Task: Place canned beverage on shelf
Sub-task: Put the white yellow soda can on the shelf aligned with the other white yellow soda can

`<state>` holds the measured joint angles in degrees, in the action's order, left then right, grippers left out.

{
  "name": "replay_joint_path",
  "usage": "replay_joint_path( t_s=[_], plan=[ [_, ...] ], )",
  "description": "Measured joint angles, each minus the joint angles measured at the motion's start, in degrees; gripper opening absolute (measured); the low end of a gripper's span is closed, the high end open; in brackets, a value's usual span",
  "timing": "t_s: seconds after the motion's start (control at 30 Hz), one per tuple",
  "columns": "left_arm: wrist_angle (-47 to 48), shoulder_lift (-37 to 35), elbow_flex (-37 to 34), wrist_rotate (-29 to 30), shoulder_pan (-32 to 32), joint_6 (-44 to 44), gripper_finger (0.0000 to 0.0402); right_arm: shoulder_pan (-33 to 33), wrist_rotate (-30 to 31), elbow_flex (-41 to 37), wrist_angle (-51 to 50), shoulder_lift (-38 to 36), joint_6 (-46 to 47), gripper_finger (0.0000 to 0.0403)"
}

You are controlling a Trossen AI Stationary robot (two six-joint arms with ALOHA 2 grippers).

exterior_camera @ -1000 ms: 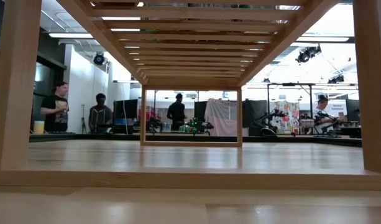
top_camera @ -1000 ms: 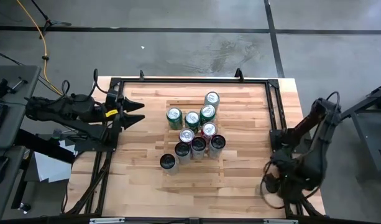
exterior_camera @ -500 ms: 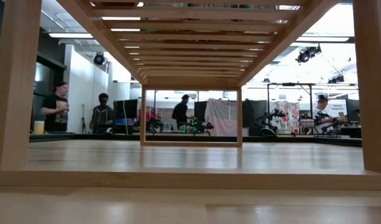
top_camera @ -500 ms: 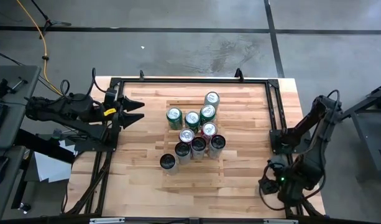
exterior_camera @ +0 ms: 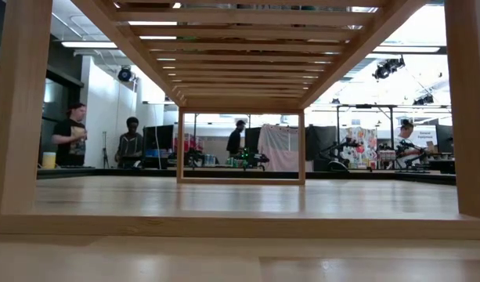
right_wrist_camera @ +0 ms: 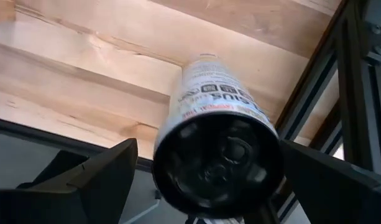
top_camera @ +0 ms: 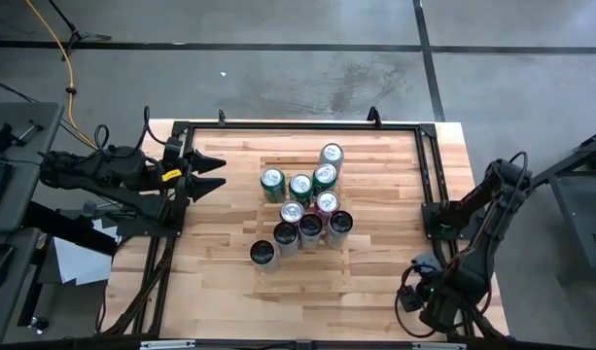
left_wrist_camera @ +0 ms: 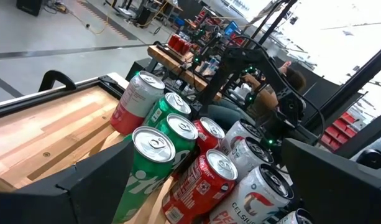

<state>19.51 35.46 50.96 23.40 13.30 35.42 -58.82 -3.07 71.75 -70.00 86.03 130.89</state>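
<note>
Right pincer (right_wrist_camera: 202, 186): fingers either side of 1 can (right_wrist_camera: 218, 134), inside the surface's near-right corner; grip unconfirmed. Can: rigid, light, slick, takes the mid-wall. Shelf (top_camera: 375, 170): 10 cans (top_camera: 302, 209). Left pincer (top_camera: 212, 175): apart, idle.

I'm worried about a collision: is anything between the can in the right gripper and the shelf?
No. The right gripper holds the can inside the table's near right corner, so only open table lies in between. On the shelf, ten standing cans crowd the middle.
</note>
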Motion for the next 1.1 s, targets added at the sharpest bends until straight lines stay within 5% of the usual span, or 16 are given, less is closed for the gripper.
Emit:
replay_joint_path(
  t_s=[0.2,0.43,0.63,1.1],
  plan=[
    [0.0,0.0,0.0,0.0,0.0,-0.1,0.0399,0.7,0.0,0.0,-0.6,1.4,-0.9,0.0353],
    [0.0,0.0,0.0,0.0,0.0,-0.1,0.0399,0.7,-1.1,0.1,-0.5,1.4,-2.5,0.0241],
    [0.0,0.0,0.0,0.0,0.0,0.1,0.0399,0.7,-1.8,0.1,6.3,-0.8,-7.4,0.024],
    [-11.3,0.7,0.0,-5.7,0.1,3.4,0.0399,6.4,11.8,0.3,48.1,-8.1,-40.1,0.024]
  ],
)
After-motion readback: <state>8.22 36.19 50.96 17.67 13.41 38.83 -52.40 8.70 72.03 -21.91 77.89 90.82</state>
